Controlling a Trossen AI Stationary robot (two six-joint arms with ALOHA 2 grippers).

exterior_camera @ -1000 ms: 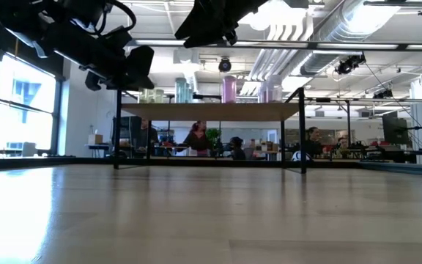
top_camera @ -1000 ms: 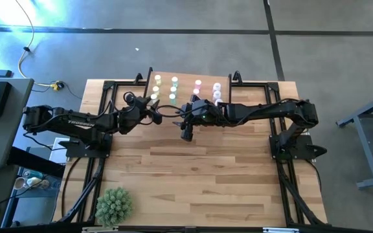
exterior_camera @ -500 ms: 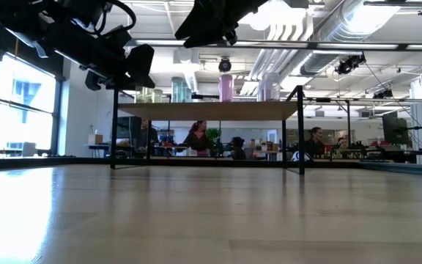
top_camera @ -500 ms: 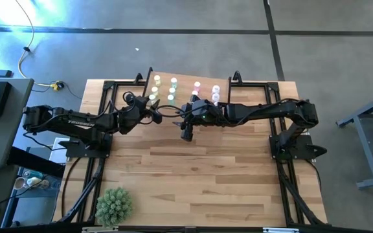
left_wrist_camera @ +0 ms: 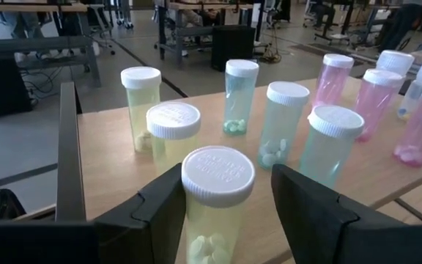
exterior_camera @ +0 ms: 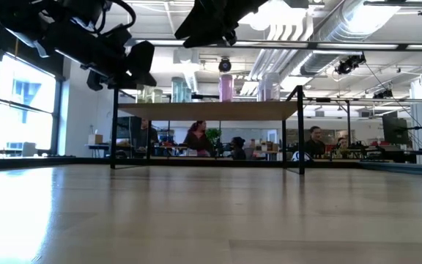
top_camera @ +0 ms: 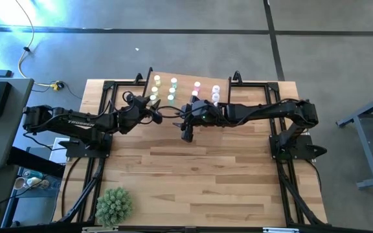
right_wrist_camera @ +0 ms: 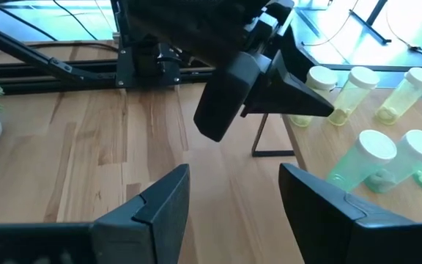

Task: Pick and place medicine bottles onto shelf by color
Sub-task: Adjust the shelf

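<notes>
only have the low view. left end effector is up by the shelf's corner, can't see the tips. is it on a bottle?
Observer: The left end effector straddles a yellow bottle that stands on the shelf. Its fingers look open, with a gap on one side.
Operator: is that bottle with its colour group?
Observer: Yes. Two other yellow bottles stand just beyond it, the green bottles come next, then the pink bottles.
Operator: right arm?
Observer: The right end effector is open and empty, over the table in front of the shelf.
</notes>
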